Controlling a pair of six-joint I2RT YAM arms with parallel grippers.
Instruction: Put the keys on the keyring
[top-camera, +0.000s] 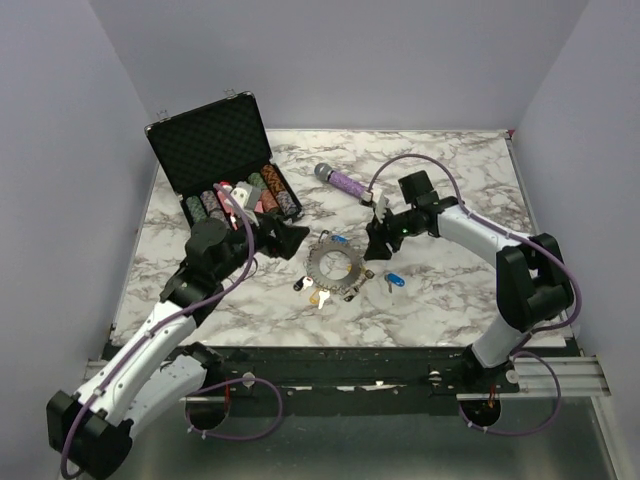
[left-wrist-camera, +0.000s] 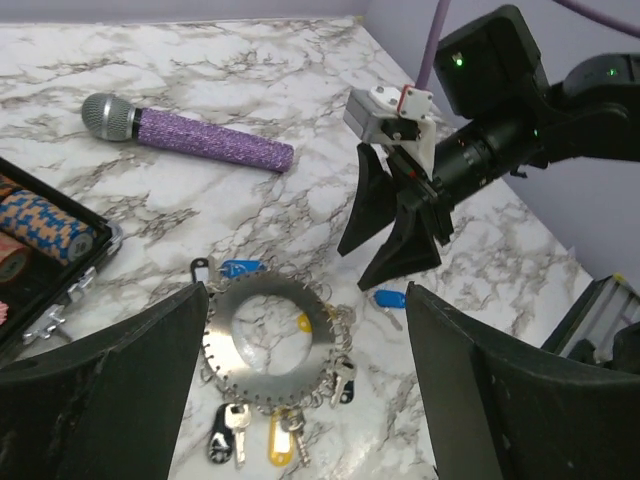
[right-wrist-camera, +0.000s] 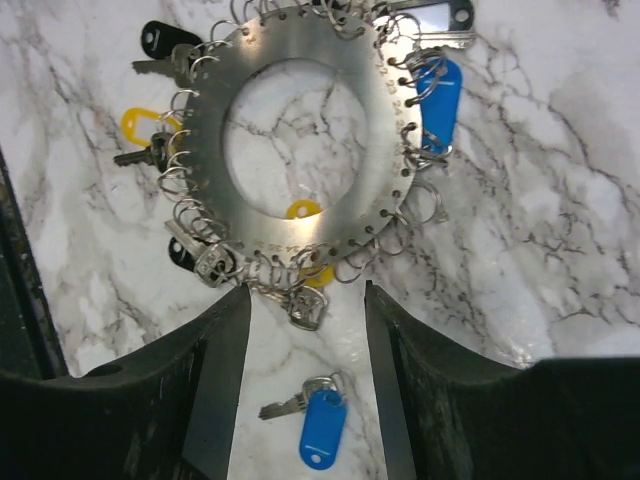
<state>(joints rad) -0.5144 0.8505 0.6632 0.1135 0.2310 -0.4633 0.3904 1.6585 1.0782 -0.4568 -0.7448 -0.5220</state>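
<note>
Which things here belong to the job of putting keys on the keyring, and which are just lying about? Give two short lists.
Belong to the job:
- keyring
- keys already hanging on it
- loose blue-tagged key lying apart from it

Just lying about:
- purple microphone
- poker chip case
- poker chips inside it

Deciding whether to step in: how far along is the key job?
Done: several keys hang on the keyring. In hand: nothing; left gripper and right gripper are open, the right over a loose blue key. Left: threading that key.
</note>
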